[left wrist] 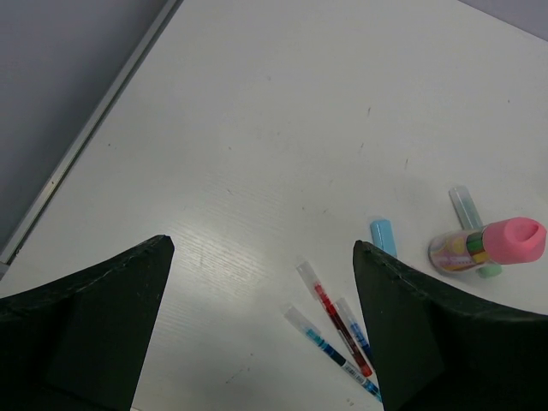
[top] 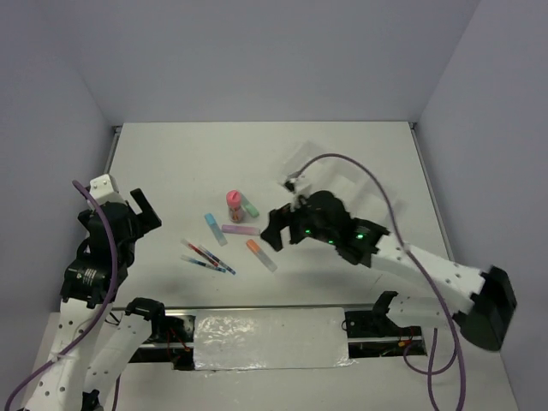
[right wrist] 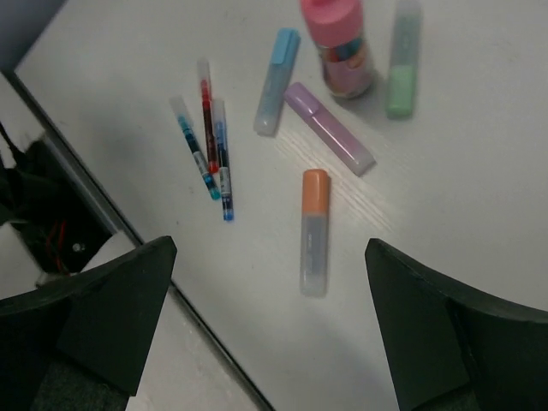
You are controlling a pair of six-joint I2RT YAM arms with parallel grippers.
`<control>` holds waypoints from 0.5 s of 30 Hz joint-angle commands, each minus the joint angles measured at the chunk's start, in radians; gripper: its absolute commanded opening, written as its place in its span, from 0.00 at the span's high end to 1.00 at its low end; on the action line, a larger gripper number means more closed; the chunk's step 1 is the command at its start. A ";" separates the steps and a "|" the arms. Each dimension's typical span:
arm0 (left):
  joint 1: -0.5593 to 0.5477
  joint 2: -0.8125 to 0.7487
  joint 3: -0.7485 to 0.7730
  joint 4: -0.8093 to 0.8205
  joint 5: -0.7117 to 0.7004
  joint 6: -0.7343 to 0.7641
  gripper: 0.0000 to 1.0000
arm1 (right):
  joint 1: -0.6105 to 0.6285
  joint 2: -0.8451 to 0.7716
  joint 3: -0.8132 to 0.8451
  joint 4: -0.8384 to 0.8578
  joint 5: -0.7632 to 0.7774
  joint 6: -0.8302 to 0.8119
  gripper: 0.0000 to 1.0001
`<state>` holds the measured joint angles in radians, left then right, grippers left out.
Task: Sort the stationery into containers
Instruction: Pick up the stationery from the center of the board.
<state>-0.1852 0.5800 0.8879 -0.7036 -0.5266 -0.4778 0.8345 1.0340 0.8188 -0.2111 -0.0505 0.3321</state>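
The left arm (top: 90,274) rises from its base at about 7 o'clock in the top view and folds upward along the left side. Its left claw (top: 144,208) points toward about 11 to 12 o'clock. In the left wrist view this claw (left wrist: 263,248) is spread wide, with one dark finger (left wrist: 86,325) in each lower corner.

The right arm (top: 428,265) reaches from its base at about 4 o'clock toward the middle, with the forearm low and stretched. Its right claw (top: 272,231) faces about 9 o'clock. In the right wrist view this claw (right wrist: 271,247) also stands fully apart and holds nothing between its fingers (right wrist: 445,325).
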 commanded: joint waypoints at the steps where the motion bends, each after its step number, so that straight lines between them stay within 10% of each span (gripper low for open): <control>1: 0.013 0.004 0.008 0.029 -0.007 -0.008 0.01 | 0.167 0.160 0.114 0.258 0.240 -0.105 0.00; 15: 0.027 0.018 0.002 0.050 0.043 0.016 0.01 | 0.209 0.894 0.554 0.337 0.679 0.011 0.18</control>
<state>-0.1646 0.5972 0.8879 -0.7010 -0.5018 -0.4740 1.0485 1.8900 1.2942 0.0975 0.5022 0.2996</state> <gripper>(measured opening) 0.993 0.818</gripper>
